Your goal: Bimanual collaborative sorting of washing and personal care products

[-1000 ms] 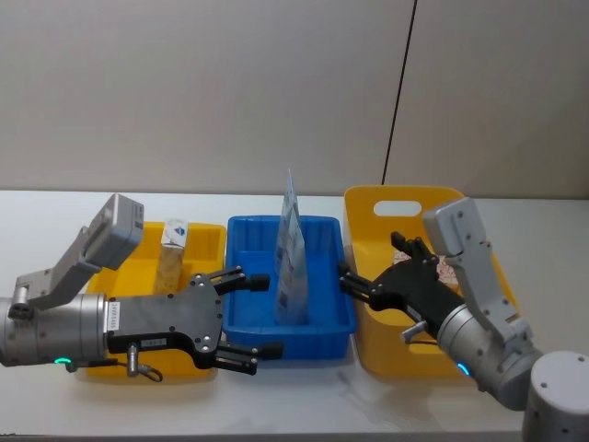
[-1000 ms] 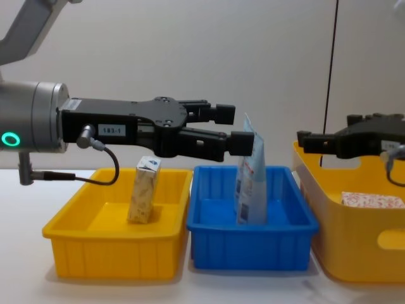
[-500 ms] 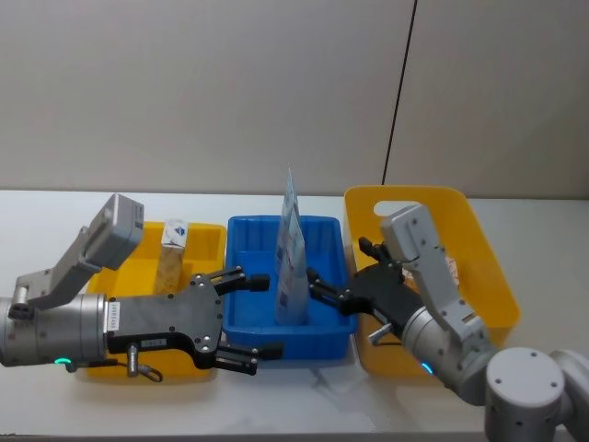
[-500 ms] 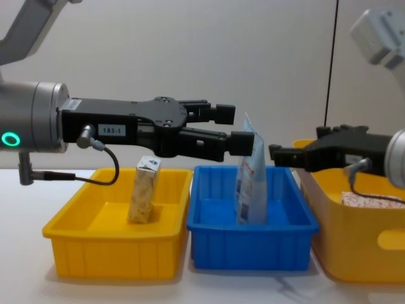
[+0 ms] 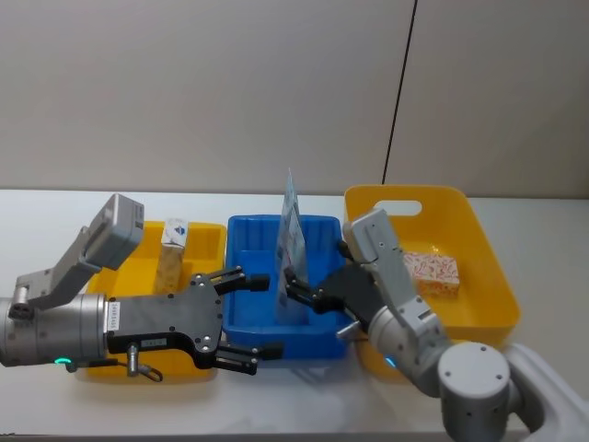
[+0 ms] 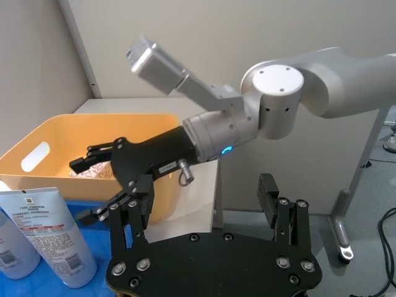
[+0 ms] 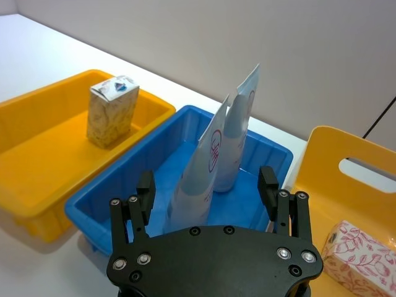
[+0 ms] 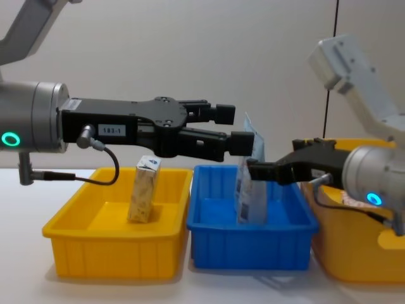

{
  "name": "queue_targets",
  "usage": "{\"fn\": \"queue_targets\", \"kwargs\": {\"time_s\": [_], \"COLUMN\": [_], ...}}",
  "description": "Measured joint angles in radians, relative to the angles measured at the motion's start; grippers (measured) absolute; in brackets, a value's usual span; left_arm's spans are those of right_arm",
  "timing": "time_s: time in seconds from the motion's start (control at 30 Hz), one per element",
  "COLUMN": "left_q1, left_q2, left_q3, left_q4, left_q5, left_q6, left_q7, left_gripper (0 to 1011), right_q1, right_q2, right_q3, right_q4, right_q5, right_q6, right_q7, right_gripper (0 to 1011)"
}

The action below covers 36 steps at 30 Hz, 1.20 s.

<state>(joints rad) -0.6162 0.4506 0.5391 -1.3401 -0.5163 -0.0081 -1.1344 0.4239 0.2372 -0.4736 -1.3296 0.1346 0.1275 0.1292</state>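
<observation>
**Both end effectors spread wide around the blue bin**

Right end effector (image 5: 296, 287) reaches in from the right over the blue bin (image 5: 248, 324), its fingers spread wide and holding nothing. In the right wrist view the two light-blue pouches (image 7: 223, 148) stand upright in that bin just ahead of the open fingers (image 7: 146, 189), roughly in line with the gap between them, not touched. From the chest view the fingertips sit just beside the pouches (image 8: 252, 183), on their right side, at about mid-height.

Left end effector (image 5: 262, 313) hovers above the front left part of the blue bin, also spread wide and empty. In the chest view it hangs above the bins (image 8: 234, 130), with one fingertip close to the upper edge of the pouches; I cannot tell whether it touches them.

Cream carton (image 5: 172, 253) stands upright in the low yellow bin (image 5: 138, 267) on the left, well apart from both end effectors. White box with the red floral print (image 5: 431, 271) lies flat inside the taller yellow bin (image 5: 479, 267) on the right, behind the right arm. All three bins sit side by side on the white tabletop (image 5: 55, 212).
</observation>
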Motion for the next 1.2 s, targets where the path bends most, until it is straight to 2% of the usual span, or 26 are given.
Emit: {"fn": "queue_targets", "kwargs": {"time_s": [0.23,0.5,0.73,1.2], "left_q1": [0.0,0.0,0.0,0.0], "left_q2": [0.0,0.0,0.0,0.0], "left_q3": [0.0,0.0,0.0,0.0], "left_q4": [0.0,0.0,0.0,0.0], "left_q5": [0.0,0.0,0.0,0.0], "left_q6": [0.0,0.0,0.0,0.0], "left_q7": [0.0,0.0,0.0,0.0], "left_gripper": [1001,1001,1001,1001], "right_q1": [0.044,0.08,0.107,0.123], "right_q2": [-0.048,-0.084,-0.115,-0.141], "right_q3": [-0.011,-0.015,-0.015,-0.004], "right_q4": [0.092,0.162,0.21,0.236], "right_q5": [-0.029,-0.045,-0.058,-0.068], "right_q6": [-0.033,-0.056,-0.072,-0.074], "right_q7": [-0.025,-0.041,-0.053,-0.06], "right_gripper": [1004,1000,847,386]}}
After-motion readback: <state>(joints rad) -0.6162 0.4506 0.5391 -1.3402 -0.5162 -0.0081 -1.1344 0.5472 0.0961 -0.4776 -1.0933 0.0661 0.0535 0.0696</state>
